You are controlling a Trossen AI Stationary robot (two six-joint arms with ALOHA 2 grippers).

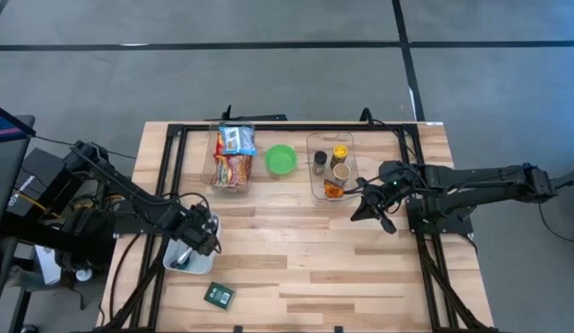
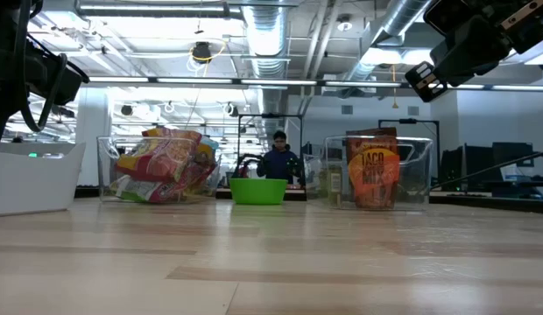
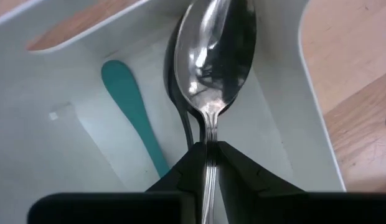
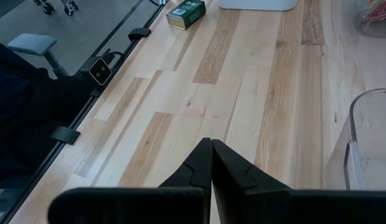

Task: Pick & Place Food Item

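Observation:
My left gripper (image 1: pixel 202 238) is over the white bin (image 1: pixel 176 265) at the table's near left, shut on a silver spoon (image 3: pixel 215 56). A teal-handled utensil (image 3: pixel 132 112) and a dark utensil (image 3: pixel 175 102) lie on the bin's floor under and beside the spoon. My right gripper (image 1: pixel 361 211) is shut and empty above the bare table, just near of the clear bin (image 1: pixel 317 190) that holds jars and an orange taco mix packet (image 2: pixel 374 171). A green bowl (image 1: pixel 280 159) stands between the two clear bins. My left gripper pinches the spoon's handle (image 3: pixel 208 134) between its two fingers, just behind the spoon's bowl. The fingers (image 3: pixel 240 165) lie along the handle, pointing down into the bin. The spoon's bowl faces up, over the dark utensil. Whether the spoon rests on anything I cannot tell.
A clear bin of snack bags (image 1: pixel 233 157) stands at the far left of centre. A small green box (image 1: pixel 218 295) lies near the front edge and also shows in the right wrist view (image 4: pixel 185 14). Bare wood (image 1: pixel 305 259) spreads across the table's middle and near right.

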